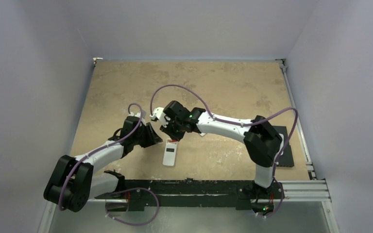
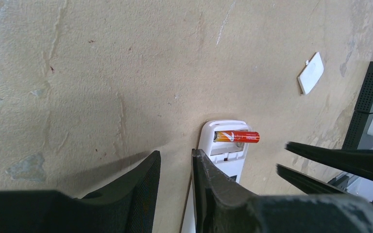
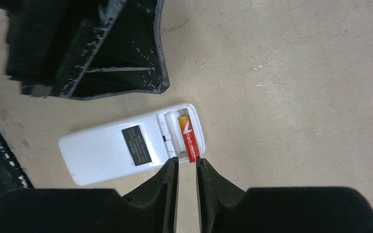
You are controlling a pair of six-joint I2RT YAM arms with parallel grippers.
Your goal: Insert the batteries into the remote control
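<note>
One slim red cylindrical battery (image 3: pixel 186 137) juts, not seated, from the open bay of the flat white remote control (image 3: pixel 107 153); left claw (image 2: pixel 176 158) and right claw (image 3: pixel 187 167) narrowly parted, empty; second battery unseen.

Table (image 1: pixel 223 87) was tan w/ paler & darker mottling. Remote control (image 3: pixel 126 148) showed plain white back w/ small black label (image 3: pixel 136 144). Battery (image 3: pixel 188 138) was red, fading to orange-yellow at one end, w/ white mark. Left hand (image 2: pixel 176 156) & right hand (image 3: pixel 187 164) were black. Arm links (image 1: pixel 223 124) white, joints black. Cables (image 1: pixel 175 87) purple. Small square piece (image 2: pixel 311 73) white.
</note>
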